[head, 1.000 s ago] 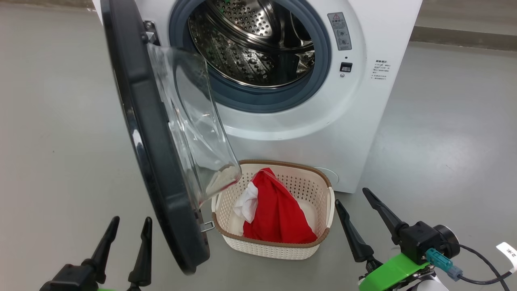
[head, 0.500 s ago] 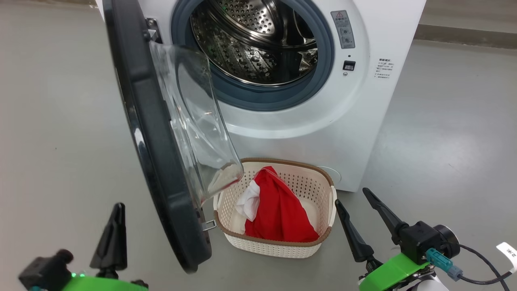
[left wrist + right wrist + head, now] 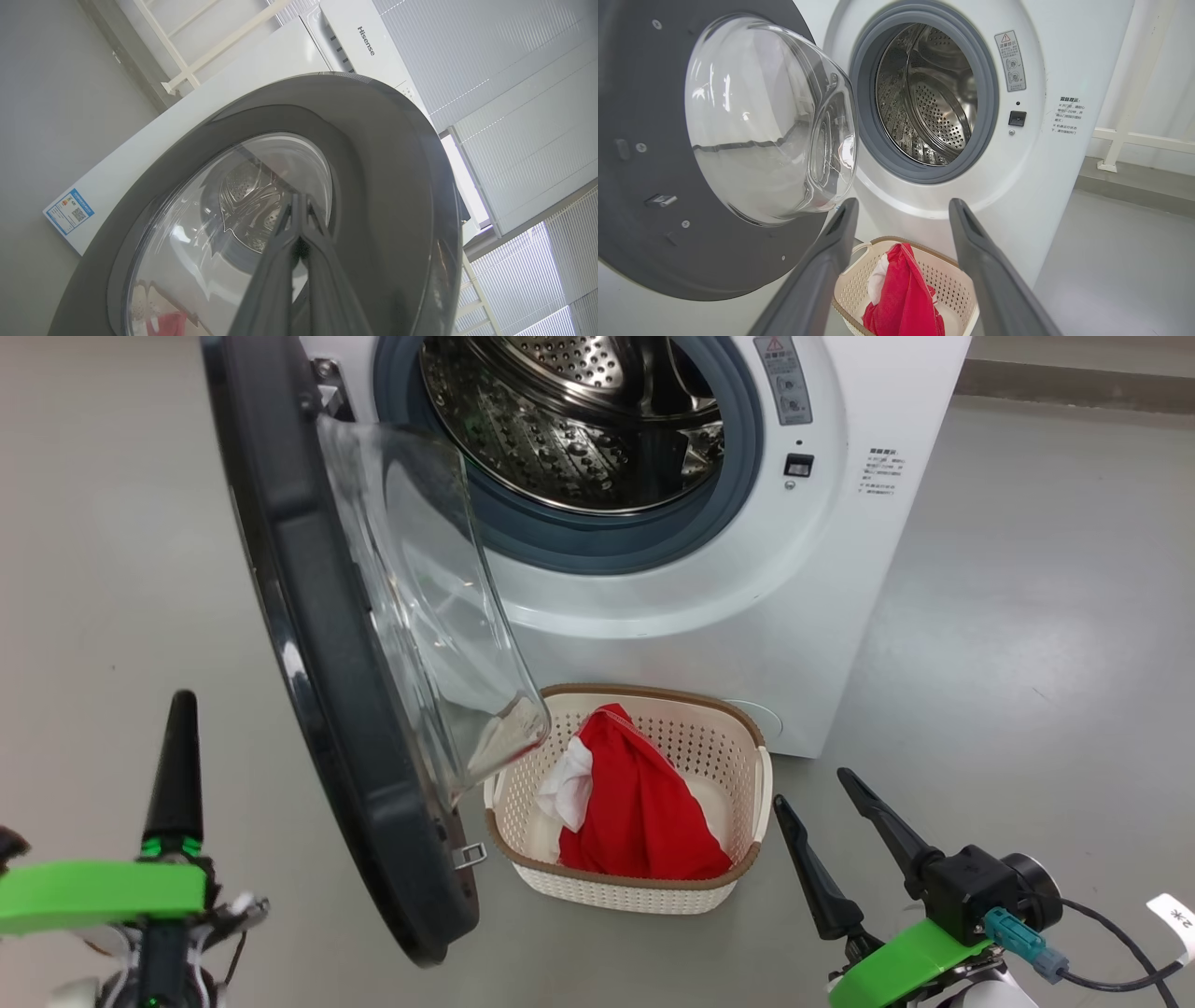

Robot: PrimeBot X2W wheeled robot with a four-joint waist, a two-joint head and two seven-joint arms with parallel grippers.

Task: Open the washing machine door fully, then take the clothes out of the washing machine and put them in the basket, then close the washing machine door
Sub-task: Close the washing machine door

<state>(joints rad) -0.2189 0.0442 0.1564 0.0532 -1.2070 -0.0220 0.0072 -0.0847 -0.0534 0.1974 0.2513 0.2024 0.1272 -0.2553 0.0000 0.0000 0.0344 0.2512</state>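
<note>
The washing machine (image 3: 709, 616) stands with its door (image 3: 317, 644) swung open to the left, showing a bare steel drum (image 3: 934, 102). Red and white clothes (image 3: 635, 803) lie in the cream basket (image 3: 635, 896) on the floor below the opening. My left gripper (image 3: 182, 705) is shut on nothing, left of the door's outer face and apart from it. In the left wrist view its closed fingers (image 3: 299, 198) point at the door's glass (image 3: 243, 196). My right gripper (image 3: 812, 789) is open and empty, right of the basket, and its fingertips (image 3: 850, 205) frame the basket (image 3: 952, 280).
Grey floor (image 3: 1027, 616) spreads to both sides of the machine. A white railing (image 3: 1125, 135) and a low grey kerb (image 3: 1074, 383) run behind it on the right. A cable (image 3: 1111, 943) trails from my right wrist.
My left gripper has shut and turned, and has shifted left, away from the door's edge. The head camera has moved slightly. The right gripper, door, basket and clothes stay as they were.
</note>
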